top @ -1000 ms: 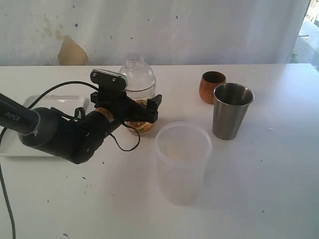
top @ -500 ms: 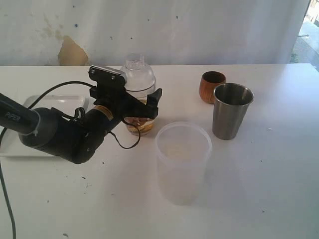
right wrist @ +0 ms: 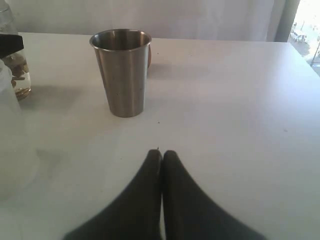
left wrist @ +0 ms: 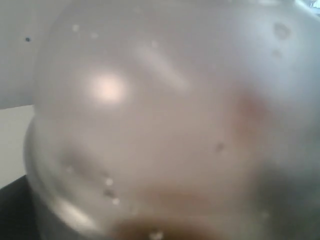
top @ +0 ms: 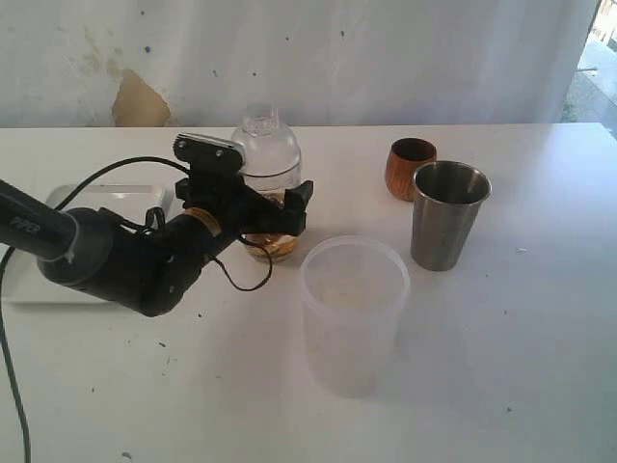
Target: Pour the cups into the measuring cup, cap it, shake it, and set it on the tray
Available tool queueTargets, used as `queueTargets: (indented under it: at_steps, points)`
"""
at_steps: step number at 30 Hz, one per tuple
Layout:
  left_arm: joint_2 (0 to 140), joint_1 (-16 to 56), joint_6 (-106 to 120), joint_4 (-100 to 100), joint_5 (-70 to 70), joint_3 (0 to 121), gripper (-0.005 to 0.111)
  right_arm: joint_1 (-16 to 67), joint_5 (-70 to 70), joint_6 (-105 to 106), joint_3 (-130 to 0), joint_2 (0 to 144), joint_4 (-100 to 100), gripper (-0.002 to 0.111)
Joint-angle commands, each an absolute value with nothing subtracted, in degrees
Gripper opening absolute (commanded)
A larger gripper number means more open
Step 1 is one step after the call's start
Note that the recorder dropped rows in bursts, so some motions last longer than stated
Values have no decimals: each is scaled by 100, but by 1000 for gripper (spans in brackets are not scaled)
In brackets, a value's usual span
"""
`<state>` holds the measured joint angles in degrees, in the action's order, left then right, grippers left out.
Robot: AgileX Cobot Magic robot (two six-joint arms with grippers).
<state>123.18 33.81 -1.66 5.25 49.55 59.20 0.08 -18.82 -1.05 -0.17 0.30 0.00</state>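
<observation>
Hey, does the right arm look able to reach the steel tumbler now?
Probably yes. The steel tumbler stands upright straight ahead of the right gripper with only bare table between them, though its jaws are shut and would need to open first.

Bare surface lies open right of and in front of the steel tumbler; the right pincer, fingers together, has an unobstructed lane to it. The frosted container blocks the centre front, near the tumbler. The wooden cup stands just behind the tumbler. A free strip separates these from the measuring cup, straddled by the wide-spread left pincer. The left arm overlaps the tray at its right end.
</observation>
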Motion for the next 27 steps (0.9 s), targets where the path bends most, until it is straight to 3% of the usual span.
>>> queueTargets:
  at_steps: [1, 5, 8, 10, 15, 27]
  points:
    - [12465, 3384, -628, 416, 4909, 6207, 105, -20, -1841, -266, 0, 0, 0, 0]
    - [12600, 3384, -627, 295, 4616, 6414, 103, -20, -1841, -239, 0, 0, 0, 0]
    - [12609, 3384, -500, 295, 4575, 6422, 90, -20, -1841, -239, 0, 0, 0, 0]
    - [12609, 3384, -393, 295, 4575, 6422, 72, -20, -1841, -239, 0, 0, 0, 0]
    - [12609, 3384, -785, 268, 4498, 6422, 0, -20, -1841, -239, 0, 0, 0, 0]
    - [11851, 3384, 141, 601, 4999, 6422, 1, -20, -1841, -239, 0, 0, 0, 0]
